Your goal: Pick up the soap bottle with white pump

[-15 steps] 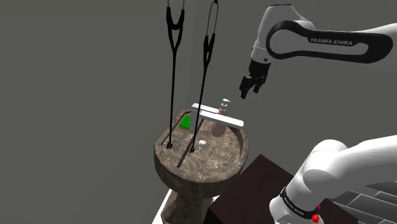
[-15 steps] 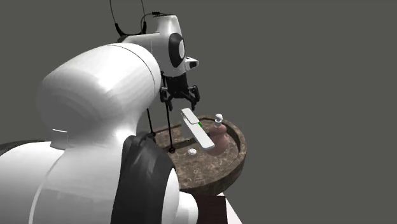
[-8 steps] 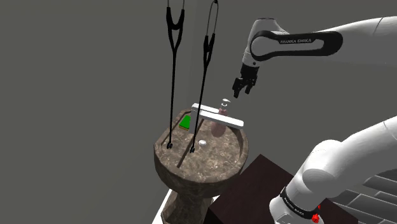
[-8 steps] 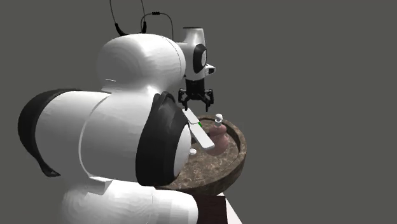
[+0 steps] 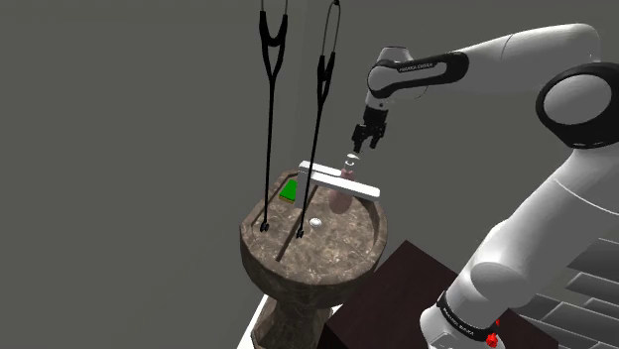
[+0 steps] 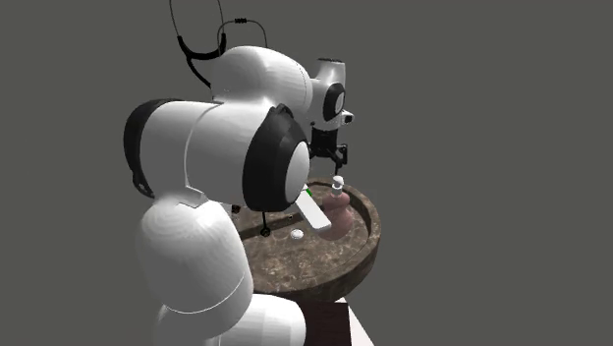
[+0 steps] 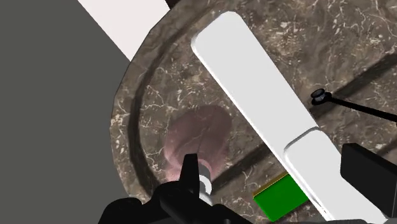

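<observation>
Gripper [image 5: 360, 148] hangs just above the soap bottle [image 5: 339, 198], fingers spread apart, clasping nothing. Wrist view: the white pump [image 7: 205, 183] sits right beside 1 finger [image 7: 189, 170], just inside the gap between the 2.

Bottle has a pinkish body and stands upright inside the mottled brown stone sink [image 5: 260, 254], close to its rim, beside the long white faucet bar [image 5: 349, 183].

A green block [image 5: 289, 190] lies at the bar's base. 2 tall black rods [image 5: 269, 119] stand in the basin near a small white drain [image 5: 315, 222].
</observation>
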Action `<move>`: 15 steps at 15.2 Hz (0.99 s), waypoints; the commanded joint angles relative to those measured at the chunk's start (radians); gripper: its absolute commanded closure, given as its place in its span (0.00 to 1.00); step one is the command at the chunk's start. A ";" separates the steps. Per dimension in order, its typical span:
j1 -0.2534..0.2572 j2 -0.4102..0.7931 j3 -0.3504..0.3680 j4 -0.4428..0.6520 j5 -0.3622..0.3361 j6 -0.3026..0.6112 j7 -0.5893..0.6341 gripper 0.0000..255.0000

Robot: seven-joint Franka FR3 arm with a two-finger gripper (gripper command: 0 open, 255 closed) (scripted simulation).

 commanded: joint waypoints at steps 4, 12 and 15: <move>-0.030 0.216 -0.040 0.155 0.107 0.017 -0.112 0.00; -0.078 0.407 -0.043 0.287 0.201 0.031 -0.194 0.00; -0.079 0.422 -0.040 0.266 0.208 0.066 -0.201 0.00</move>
